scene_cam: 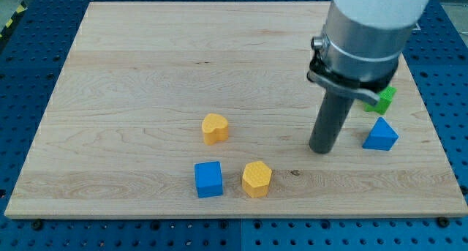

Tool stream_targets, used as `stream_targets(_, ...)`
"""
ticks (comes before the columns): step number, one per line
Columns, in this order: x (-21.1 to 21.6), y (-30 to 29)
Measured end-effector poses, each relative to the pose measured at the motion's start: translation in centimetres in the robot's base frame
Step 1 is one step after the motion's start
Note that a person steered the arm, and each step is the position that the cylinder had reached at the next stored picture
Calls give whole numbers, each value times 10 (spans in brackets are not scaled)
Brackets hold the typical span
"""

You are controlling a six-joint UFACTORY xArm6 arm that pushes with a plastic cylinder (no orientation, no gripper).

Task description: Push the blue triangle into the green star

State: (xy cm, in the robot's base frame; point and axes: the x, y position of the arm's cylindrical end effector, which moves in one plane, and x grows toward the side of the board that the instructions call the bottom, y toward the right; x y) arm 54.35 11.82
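Note:
The blue triangle (380, 135) lies on the wooden board near the view's right edge. The green star (385, 98) sits just above it, partly hidden behind the arm's grey body, with a small gap between them. My tip (322, 150) rests on the board to the left of the blue triangle, about a block's width away, and below and to the left of the green star.
A yellow heart-like block (215, 128) lies near the board's middle. A blue cube (208, 179) and a yellow hexagon (257, 178) sit side by side near the bottom edge. The board's right edge (431, 134) is close to the triangle.

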Motion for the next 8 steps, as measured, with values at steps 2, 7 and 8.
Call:
stream_targets(2,5,66)
stream_targets(7,-23,81)
stream_targets(8,-21,81)
